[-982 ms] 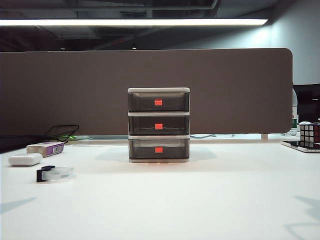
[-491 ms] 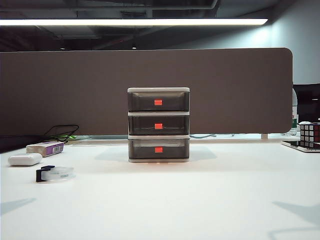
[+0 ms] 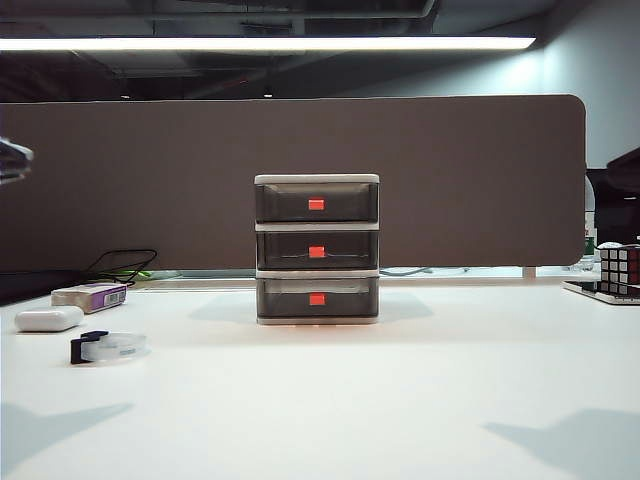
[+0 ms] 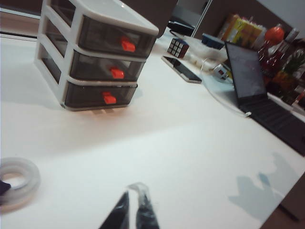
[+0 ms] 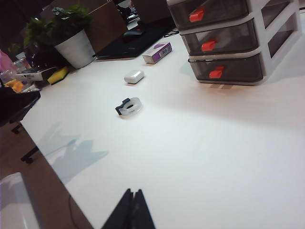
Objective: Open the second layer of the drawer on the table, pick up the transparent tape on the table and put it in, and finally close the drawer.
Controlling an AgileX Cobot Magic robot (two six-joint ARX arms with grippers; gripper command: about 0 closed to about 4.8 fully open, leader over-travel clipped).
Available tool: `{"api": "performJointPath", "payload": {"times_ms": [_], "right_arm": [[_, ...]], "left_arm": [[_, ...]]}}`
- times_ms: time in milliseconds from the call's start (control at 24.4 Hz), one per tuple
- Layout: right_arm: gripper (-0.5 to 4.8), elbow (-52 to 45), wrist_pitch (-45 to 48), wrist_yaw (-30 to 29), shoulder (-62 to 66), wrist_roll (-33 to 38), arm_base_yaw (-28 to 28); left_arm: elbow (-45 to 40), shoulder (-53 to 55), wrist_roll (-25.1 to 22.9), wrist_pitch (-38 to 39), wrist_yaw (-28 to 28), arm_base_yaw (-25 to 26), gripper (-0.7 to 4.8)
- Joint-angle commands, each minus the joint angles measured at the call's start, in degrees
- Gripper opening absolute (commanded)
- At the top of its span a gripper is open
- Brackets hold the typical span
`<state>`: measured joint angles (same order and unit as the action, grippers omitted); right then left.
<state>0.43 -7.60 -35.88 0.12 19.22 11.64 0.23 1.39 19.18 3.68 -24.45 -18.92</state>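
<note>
The white-framed drawer unit stands mid-table with all three smoky drawers shut. Its second layer carries a red-orange tab, also seen in the left wrist view and the right wrist view. The transparent tape, a clear roll with a black cutter end, lies flat on the table at the front left. My left gripper hovers shut and empty above the table, with the tape off to its side. My right gripper is shut and empty, high above the table's near edge, far from the tape.
A white oblong case and a white-and-purple box lie behind the tape. A Rubik's cube stands at the far right. A brown partition backs the table. A laptop, a phone and a potted plant sit on the same table.
Both arms' shadows on the table have swung inward. A sliver of arm now shows at the left edge and a dark one at the right edge. Drawers and tape are unmoved.
</note>
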Motion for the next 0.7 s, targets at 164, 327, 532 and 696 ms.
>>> {"api": "performJointPath", "payload": {"times_ms": [164, 327, 532, 696], "right_arm": [[-0.03, -0.11, 0.66, 8.22, 0.09, -0.33, 7.32], [-0.03, 1.86, 0.35, 10.97, 0.11, -1.77, 8.92], [-0.03, 3.67, 0.31, 12.35, 1.81, -3.23, 8.85], [-0.03, 4.87, 0.59, 12.44, 5.92, -4.68, 8.85]], "left_arm": [[0.22, 6.25, -2.89, -8.15, 12.98, -10.69, 0.21], [0.22, 12.74, -3.39, -14.95, 14.36, -10.64, 0.21], [0.33, 20.39, -3.8, -22.21, 14.38, -10.64, 0.21], [0.44, 27.34, -4.2, -29.81, 14.8, -10.64, 0.23]]}}
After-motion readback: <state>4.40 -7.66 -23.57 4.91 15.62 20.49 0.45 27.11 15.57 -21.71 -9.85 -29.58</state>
